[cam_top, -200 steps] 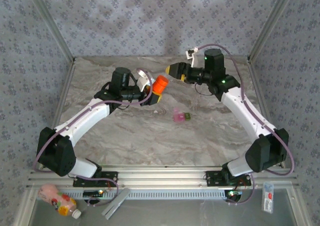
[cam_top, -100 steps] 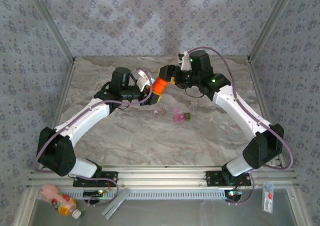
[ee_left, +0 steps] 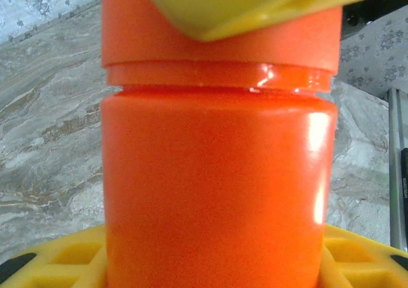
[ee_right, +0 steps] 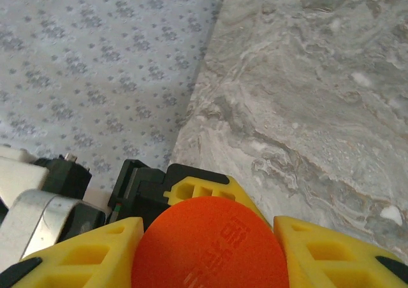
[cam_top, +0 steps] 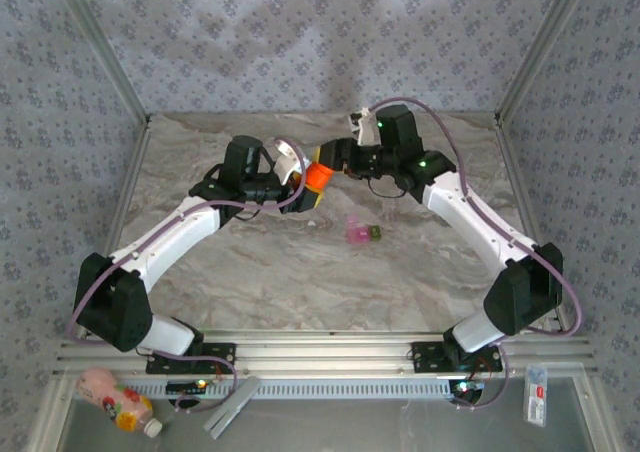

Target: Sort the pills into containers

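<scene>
Left gripper [cam_top: 305, 184] clamps the orange pill bottle [ee_left: 217, 192] mid-air, right gripper [cam_top: 337, 163] pinches its cap [ee_right: 210, 250] on both sides; pink-and-green pill case [cam_top: 362, 234] lies on the table [cam_top: 300, 277] nearby. A loose grip while twisting could tip the bottle, scattering pills

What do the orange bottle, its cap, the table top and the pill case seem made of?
Orange bottle: likely glossy plastic, bright highlights on its smooth wall.
Cap: duller plastic, with moulded lettering.
Table top: grey marble veining, possibly printed laminate.
Pill case: probably tinted plastic, pink and green; too small to confirm.
</scene>
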Motion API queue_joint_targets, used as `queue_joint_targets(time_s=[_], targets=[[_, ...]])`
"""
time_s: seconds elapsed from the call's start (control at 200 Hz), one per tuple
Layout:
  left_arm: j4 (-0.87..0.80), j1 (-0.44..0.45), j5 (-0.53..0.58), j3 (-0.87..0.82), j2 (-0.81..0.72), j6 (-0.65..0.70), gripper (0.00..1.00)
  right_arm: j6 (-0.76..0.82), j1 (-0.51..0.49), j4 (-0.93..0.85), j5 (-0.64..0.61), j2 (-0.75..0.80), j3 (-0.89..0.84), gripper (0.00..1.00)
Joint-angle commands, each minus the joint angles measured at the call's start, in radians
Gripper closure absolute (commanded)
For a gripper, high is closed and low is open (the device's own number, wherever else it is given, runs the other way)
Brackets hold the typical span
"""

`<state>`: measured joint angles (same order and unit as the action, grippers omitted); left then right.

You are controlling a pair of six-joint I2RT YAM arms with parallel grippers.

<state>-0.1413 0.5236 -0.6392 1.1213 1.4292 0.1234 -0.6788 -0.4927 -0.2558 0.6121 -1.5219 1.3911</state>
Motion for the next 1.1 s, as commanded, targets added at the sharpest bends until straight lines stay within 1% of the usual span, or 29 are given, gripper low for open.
queue_joint_targets(time_s=[0.0,0.03,0.07,0.15,0.225,0.3,0.33,0.38,0.44,0.475,0.505,0.63,0.675,0.725,0.81,0.919,1.099], targets=[[0.031,0.001,-0.037,0.044,-0.003,0.015,1.0,0.198,0.048,0.255,0.179,0.026,-0.112,0.56],[0.031,0.0,-0.039,0.044,-0.003,0.013,1.0,0.23,0.059,0.332,0.232,0.031,-0.149,0.54],[0.033,0.001,-0.039,0.043,-0.003,0.012,1.0,0.247,0.075,0.389,0.272,0.028,-0.177,0.54],[0.039,0.001,-0.042,0.036,-0.005,0.007,1.0,0.193,0.107,0.48,0.343,-0.013,-0.179,0.55],[0.047,0.0,-0.039,0.029,-0.008,0.0,1.0,0.132,0.114,0.543,0.352,-0.032,-0.182,0.55],[0.054,0.0,-0.039,0.025,-0.009,-0.004,1.0,0.104,0.109,0.549,0.345,-0.037,-0.175,0.54],[0.054,0.0,-0.037,0.023,-0.01,-0.005,1.0,0.093,0.11,0.55,0.341,-0.035,-0.173,0.49],[0.054,0.001,-0.037,0.023,-0.011,-0.004,1.0,0.075,0.112,0.54,0.331,-0.027,-0.17,0.36],[0.053,0.0,-0.035,0.023,-0.01,-0.002,1.0,0.058,0.119,0.529,0.311,0.001,-0.174,0.26],[0.051,0.001,-0.036,0.024,-0.01,0.001,1.0,0.023,0.124,0.512,0.287,0.021,-0.173,0.22],[0.049,0.001,-0.033,0.024,-0.012,0.002,1.0,0.024,0.128,0.438,0.255,0.036,-0.155,0.21],[0.045,0.0,-0.031,0.03,-0.012,0.008,1.0,0.016,0.131,0.217,0.125,0.105,-0.116,0.21],[0.041,0.0,-0.031,0.031,-0.012,0.011,1.0,-0.014,0.127,0.176,0.076,0.126,-0.116,0.21],[0.042,0.0,-0.03,0.033,-0.009,0.013,1.0,-0.05,0.122,0.08,0.0,0.138,-0.102,0.22],[0.042,0.001,-0.027,0.034,-0.006,0.014,1.0,-0.109,0.107,0.004,-0.088,0.154,-0.103,0.23],[0.042,0.0,-0.023,0.037,-0.001,0.014,1.0,-0.162,0.081,-0.016,-0.161,0.164,-0.11,0.23],[0.04,0.0,-0.024,0.037,0.0,0.012,1.0,-0.174,0.024,-0.015,-0.199,0.135,-0.07,0.23]])
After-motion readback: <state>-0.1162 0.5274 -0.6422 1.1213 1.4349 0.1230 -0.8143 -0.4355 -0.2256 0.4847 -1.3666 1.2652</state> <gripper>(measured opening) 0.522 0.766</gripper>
